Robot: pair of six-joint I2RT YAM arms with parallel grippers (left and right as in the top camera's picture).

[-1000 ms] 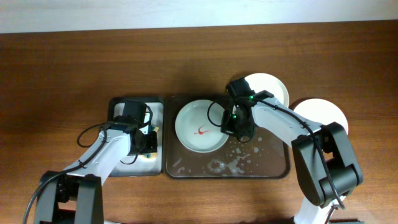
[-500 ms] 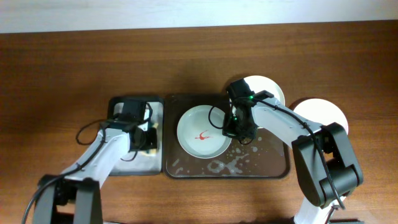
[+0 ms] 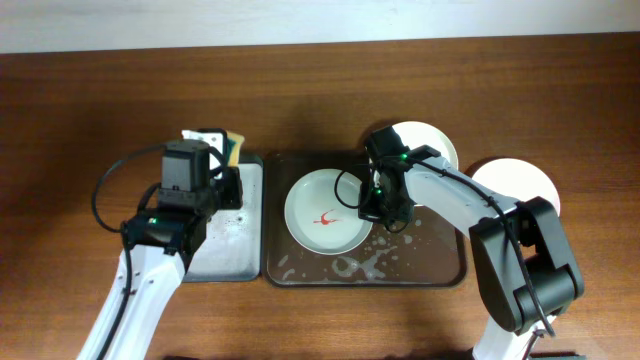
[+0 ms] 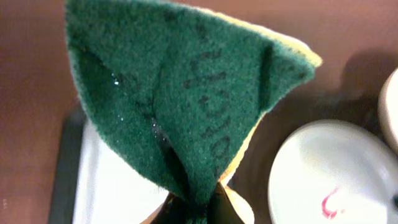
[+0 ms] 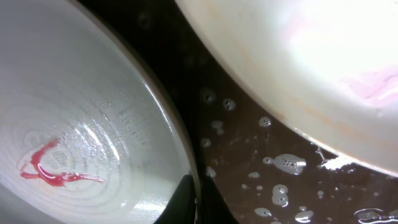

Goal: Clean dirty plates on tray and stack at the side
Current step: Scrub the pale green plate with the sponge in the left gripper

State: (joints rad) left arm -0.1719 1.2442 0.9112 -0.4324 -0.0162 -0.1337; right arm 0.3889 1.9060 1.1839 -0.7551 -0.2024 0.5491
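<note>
A pale green plate [image 3: 323, 211] with a red sauce smear lies on the left of the dark brown tray [image 3: 430, 270], which is wet with suds. My right gripper [image 3: 377, 207] is shut on that plate's right rim [image 5: 180, 149]. A white plate [image 3: 432, 140] rests on the tray's far right corner and shows in the right wrist view [image 5: 311, 56]. Another white plate [image 3: 520, 182] lies on the table to the right of the tray. My left gripper [image 3: 228, 160] is shut on a green and yellow sponge [image 4: 180, 93], held above the small tray's far end.
A smaller white-bottomed tray [image 3: 228, 250] stands left of the brown tray. Bare wooden table [image 3: 400, 80] lies behind both trays. The table's front edge is near the trays.
My left gripper has lifted the sponge out of the small tray and moved it toward the far side. The right gripper has slid the green plate slightly toward the front, then held still.
</note>
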